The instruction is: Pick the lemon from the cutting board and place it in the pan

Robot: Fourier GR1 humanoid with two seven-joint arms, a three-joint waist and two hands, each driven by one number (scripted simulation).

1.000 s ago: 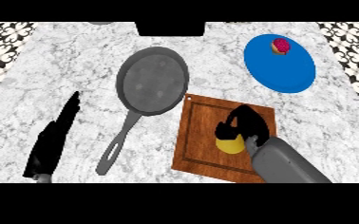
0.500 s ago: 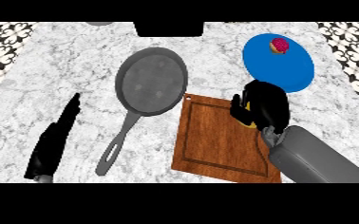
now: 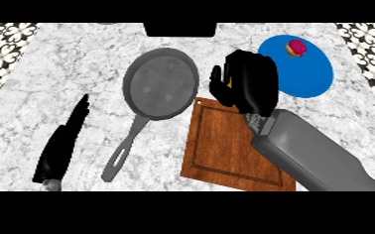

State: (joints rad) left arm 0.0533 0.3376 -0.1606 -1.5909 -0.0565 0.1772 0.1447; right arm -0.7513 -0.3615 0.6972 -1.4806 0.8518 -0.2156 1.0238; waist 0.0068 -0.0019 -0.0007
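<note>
My right hand [image 3: 247, 82] hovers above the far edge of the brown cutting board [image 3: 227, 151], its fingers curled round the lemon [image 3: 230, 83]. Only a thin yellow sliver of the lemon shows between thumb and fingers. The grey pan [image 3: 161, 84] lies just left of the hand, its handle pointing toward the near left. The board's surface carries nothing. My left hand [image 3: 62, 146] rests open at the lower left, fingers straight and pointing away.
A blue plate [image 3: 311, 77] with a small pink item [image 3: 296, 48] on it sits at the far right, right of my hand. A dark opening [image 3: 179, 29] lies at the counter's far edge. Patterned strips run along both far corners.
My right hand lifted the lemon off the cutting board and carried it away from me and to the left, toward the pan. The left hand stayed still.
</note>
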